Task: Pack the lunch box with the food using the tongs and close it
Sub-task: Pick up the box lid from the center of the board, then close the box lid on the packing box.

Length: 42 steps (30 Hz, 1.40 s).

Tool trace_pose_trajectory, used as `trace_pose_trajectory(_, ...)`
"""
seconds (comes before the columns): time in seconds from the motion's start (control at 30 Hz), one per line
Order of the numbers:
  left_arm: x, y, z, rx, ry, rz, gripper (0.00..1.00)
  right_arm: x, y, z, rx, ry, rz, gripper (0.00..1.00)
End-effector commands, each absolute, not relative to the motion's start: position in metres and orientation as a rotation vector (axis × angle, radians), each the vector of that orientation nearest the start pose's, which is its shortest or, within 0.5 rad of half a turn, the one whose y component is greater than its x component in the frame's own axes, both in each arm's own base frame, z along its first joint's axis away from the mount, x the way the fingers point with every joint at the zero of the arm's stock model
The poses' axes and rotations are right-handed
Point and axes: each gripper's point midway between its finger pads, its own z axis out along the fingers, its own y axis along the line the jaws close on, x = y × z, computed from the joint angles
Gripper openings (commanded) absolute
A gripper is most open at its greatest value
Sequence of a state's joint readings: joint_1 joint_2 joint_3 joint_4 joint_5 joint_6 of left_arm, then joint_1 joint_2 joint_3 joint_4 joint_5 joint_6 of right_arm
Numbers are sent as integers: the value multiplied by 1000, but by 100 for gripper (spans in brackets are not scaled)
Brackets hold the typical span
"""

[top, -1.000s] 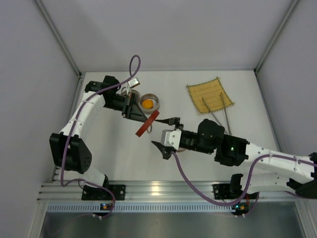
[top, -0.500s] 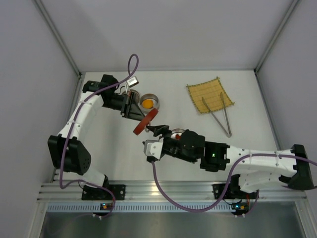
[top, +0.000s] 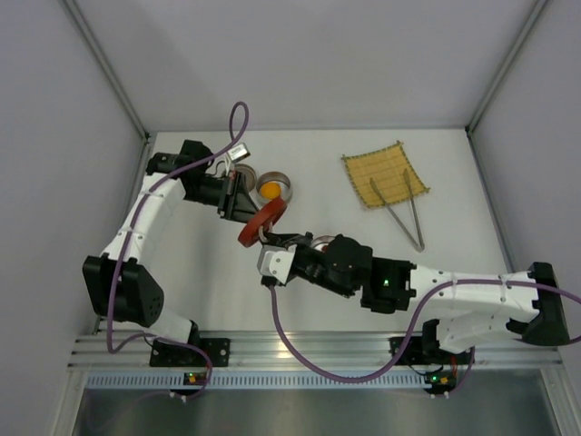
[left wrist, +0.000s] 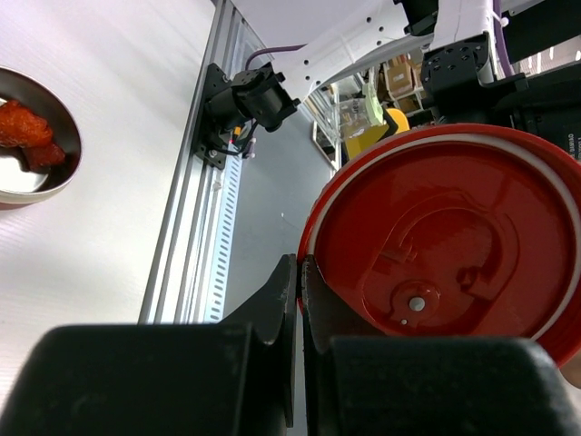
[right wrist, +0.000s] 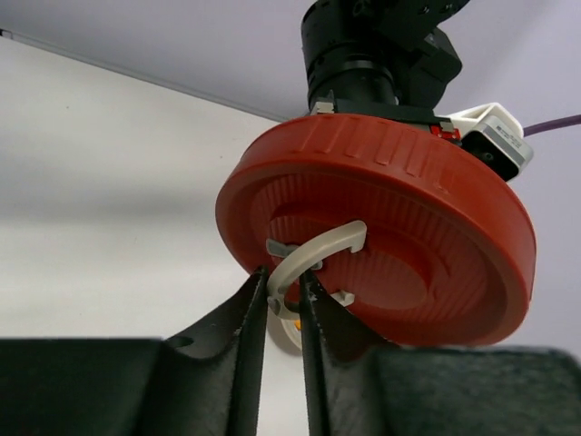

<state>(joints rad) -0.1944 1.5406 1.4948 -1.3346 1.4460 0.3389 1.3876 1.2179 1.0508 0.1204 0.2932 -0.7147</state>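
Note:
The lunch box (top: 274,189) is a small round metal tin with the orange food (top: 270,189) in it. Its red lid (top: 261,221) hangs tilted in the air just in front of it. My left gripper (left wrist: 300,272) is shut on the rim of the lid (left wrist: 445,245). My right gripper (right wrist: 283,282) is closing on the white loop handle (right wrist: 313,259) on the top of the lid (right wrist: 399,209). Dark red food (left wrist: 23,127) lies in a metal bowl (left wrist: 73,136). The tongs (top: 401,213) lie on the table at the right.
A bamboo mat (top: 386,173) lies at the back right with the tips of the tongs on its near edge. My right arm (top: 408,286) stretches across the near middle of the table. Grey walls close in the left, back and right sides.
My right gripper has reached left to the lid and is closing its fingers on the white handle. My left arm has held the lid almost still for the right gripper.

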Motion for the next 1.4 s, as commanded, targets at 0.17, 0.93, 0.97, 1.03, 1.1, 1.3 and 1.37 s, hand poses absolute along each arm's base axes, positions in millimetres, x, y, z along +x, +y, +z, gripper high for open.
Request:
trace_pose_trajectory(0.17, 164, -215, 361, 637, 1900, -2208, 0, 157, 376, 402, -1111, 948, 298, 2)
trace_pose_trajectory(0.93, 198, -186, 331, 495, 1900, -2048, 98, 149, 334, 393, -1177, 1154, 651, 0)
trace_pose_trajectory(0.97, 201, -183, 328, 488, 1911, -2022, 98, 150, 331, 389, -1178, 1174, 653, 0)
trace_pose_trajectory(1.03, 212, -170, 322, 449, 1915, -1951, 98, 157, 322, 376, -1209, 1227, 633, 0)
trace_pose_trajectory(1.1, 216, -161, 311, 479, 1972, -1834, 98, 169, 311, 364, -1244, 1284, 606, 0)
trace_pose_trajectory(1.3, 237, -137, 263, 546, 2192, -1281, 98, 200, 283, 329, -1359, 1450, 552, 0)
trace_pose_trajectory(1.37, 250, -128, 261, 567, 2143, -1024, 98, 206, 271, 307, -1423, 1536, 509, 0)
